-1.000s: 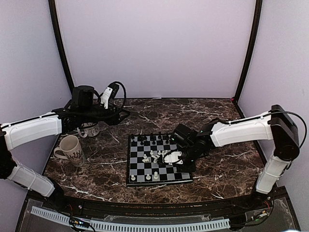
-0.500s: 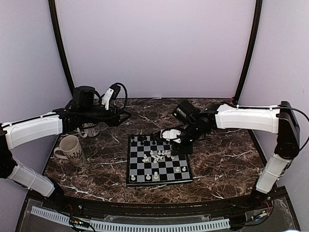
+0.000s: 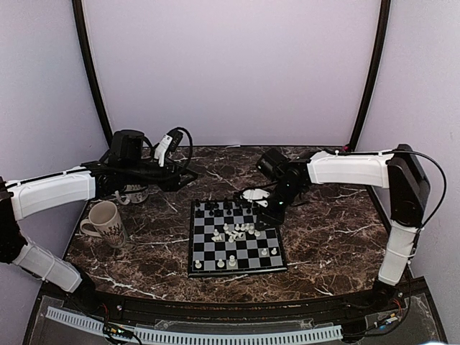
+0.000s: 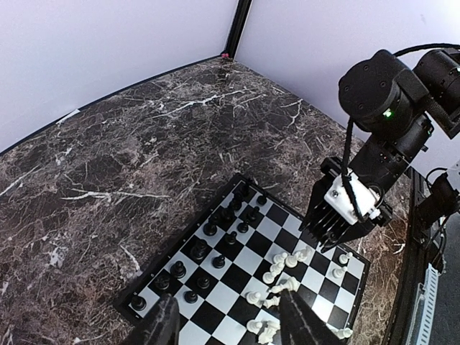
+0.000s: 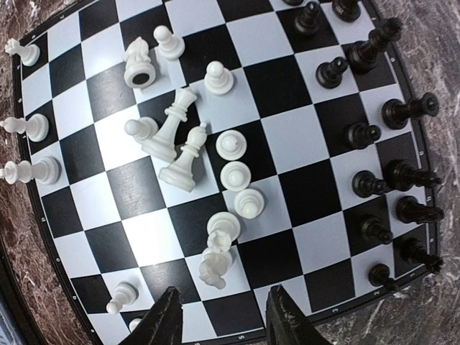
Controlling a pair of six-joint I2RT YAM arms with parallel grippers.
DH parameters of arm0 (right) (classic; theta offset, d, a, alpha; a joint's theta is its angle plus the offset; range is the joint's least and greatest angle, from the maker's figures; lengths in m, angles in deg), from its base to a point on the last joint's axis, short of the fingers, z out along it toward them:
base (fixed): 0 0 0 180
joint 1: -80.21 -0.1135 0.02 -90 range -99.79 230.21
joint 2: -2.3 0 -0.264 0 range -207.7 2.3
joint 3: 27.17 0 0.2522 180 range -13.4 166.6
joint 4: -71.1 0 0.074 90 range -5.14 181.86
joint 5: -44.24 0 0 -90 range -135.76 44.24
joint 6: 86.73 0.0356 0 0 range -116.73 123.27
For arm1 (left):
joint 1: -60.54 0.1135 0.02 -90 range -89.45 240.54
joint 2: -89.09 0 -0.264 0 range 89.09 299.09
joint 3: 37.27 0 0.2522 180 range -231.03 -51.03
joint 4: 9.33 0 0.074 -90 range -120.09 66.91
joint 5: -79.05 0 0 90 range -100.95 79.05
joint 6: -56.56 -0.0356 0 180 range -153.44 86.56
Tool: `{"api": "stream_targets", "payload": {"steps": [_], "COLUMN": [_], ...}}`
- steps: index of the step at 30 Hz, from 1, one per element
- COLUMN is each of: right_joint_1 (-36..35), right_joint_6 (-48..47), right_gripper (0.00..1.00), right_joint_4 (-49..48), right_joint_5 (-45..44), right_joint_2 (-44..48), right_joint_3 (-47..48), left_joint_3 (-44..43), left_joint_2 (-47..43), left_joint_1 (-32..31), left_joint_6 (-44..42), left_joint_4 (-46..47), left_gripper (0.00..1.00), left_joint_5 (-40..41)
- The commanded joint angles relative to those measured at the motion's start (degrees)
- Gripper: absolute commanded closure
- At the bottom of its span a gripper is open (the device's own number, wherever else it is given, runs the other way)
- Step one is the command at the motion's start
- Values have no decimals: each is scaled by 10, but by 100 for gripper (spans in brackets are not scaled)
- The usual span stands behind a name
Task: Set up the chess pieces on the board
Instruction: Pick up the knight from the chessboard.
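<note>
The board [image 3: 246, 253] lies mid-tabletop [image 3: 330, 237]. Black chessmen [image 3: 226, 208] stand along its far rows. Most white chessmen [image 5: 188, 154] lie heaped at its centre, a few upright on its near row. The right pincer [image 5: 224, 318] hovers above the middle of the board's right side, jaws apart and empty. The left pincer [image 4: 230, 325], likewise parted and empty, hangs beyond the far-left corner. White's setup looks to be in hand. The next move calls for a narrow pinch on one toppled piece without scattering its neighbours.

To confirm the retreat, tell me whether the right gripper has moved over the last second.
Yes. The right gripper has pulled back from above the near-right part of the board to about the middle of its right side, away from the arm bases.
</note>
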Motion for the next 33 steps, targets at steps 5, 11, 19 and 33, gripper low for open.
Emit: {"api": "stream_targets", "payload": {"steps": [5, 11, 19, 33], "right_joint_1": [-1, -1, -1, 0], "right_joint_6": [8, 11, 15, 9], "right_gripper": [60, 61, 81, 97], "right_joint_4": [20, 18, 17, 68], "right_joint_5": [28, 29, 24, 27], "right_joint_2": [-29, -45, -57, 12], "right_joint_3": [21, 27, 33, 23], "left_joint_3": [-12, -13, -14, -18], "left_joint_2": [-2, -1, 2, 8], "left_joint_1": [-4, -4, -4, -4], "left_joint_6": [-1, -1, -1, -7], "left_joint_4": [-11, -12, -13, -20], "left_gripper": [51, 52, 52, 52], "left_joint_5": [-13, -16, -17, -17]}}
